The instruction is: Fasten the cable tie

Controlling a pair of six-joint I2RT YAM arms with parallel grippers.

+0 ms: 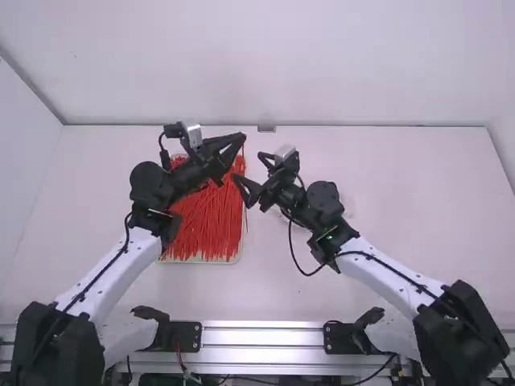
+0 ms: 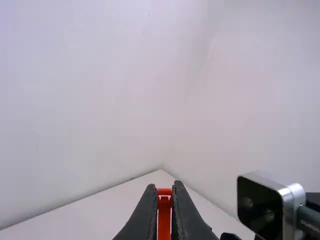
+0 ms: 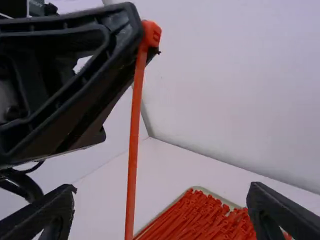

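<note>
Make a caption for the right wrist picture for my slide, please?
The left gripper pinches one red cable tie by its head, strap hanging down, with the pile of spare ties lying below.

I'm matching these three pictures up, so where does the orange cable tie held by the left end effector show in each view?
High view: the cable tie hangs at the tip of the left end effector, hard to tell from the pile of cable ties behind.
Left wrist view: its head sits pinched in that arm's own end effector.
Right wrist view: its strap hangs from the other arm's black tip.
Shared landmark: the left end effector.
</note>
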